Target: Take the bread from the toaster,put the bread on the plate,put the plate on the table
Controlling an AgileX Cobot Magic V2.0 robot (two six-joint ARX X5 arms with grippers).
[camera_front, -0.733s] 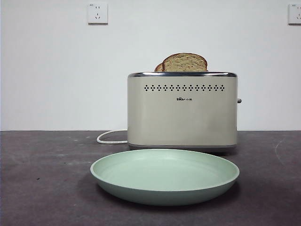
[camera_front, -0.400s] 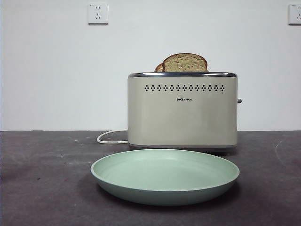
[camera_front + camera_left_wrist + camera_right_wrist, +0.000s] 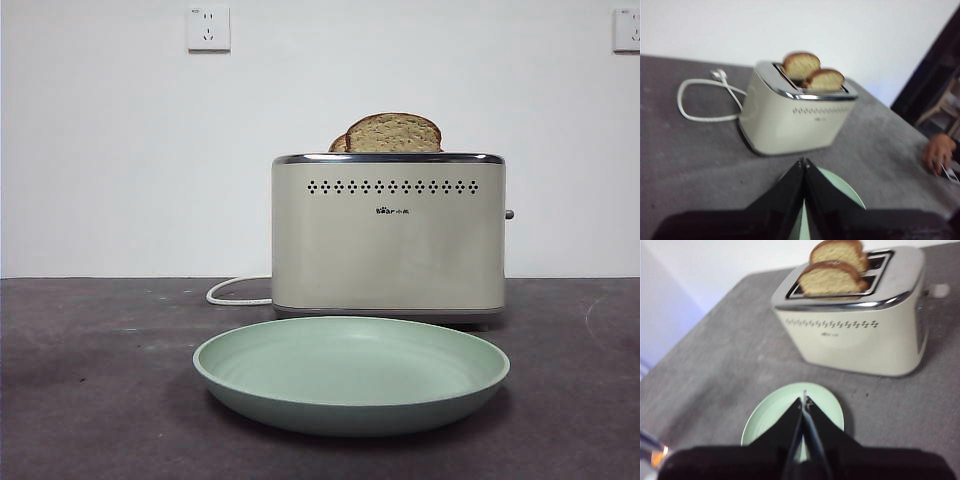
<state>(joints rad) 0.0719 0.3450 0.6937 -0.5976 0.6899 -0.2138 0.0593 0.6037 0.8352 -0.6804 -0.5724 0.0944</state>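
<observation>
The cream toaster stands upright at mid table, and two slices rise from its slots. The bread, a broad speckled slice, sits in the slot on the dotted side; a narrower slice peeks out behind it. The mint-green plate lies flat on the table right in front of the toaster. My left gripper is shut on nothing, above the plate and facing the toaster and bread. My right gripper is shut and empty over the plate, short of the toaster and bread. Neither gripper shows in the front view.
A white cord loops from the toaster's back left across the table. Two wall sockets sit high on the white wall. A person's hand rests at the table's edge, beside dark furniture.
</observation>
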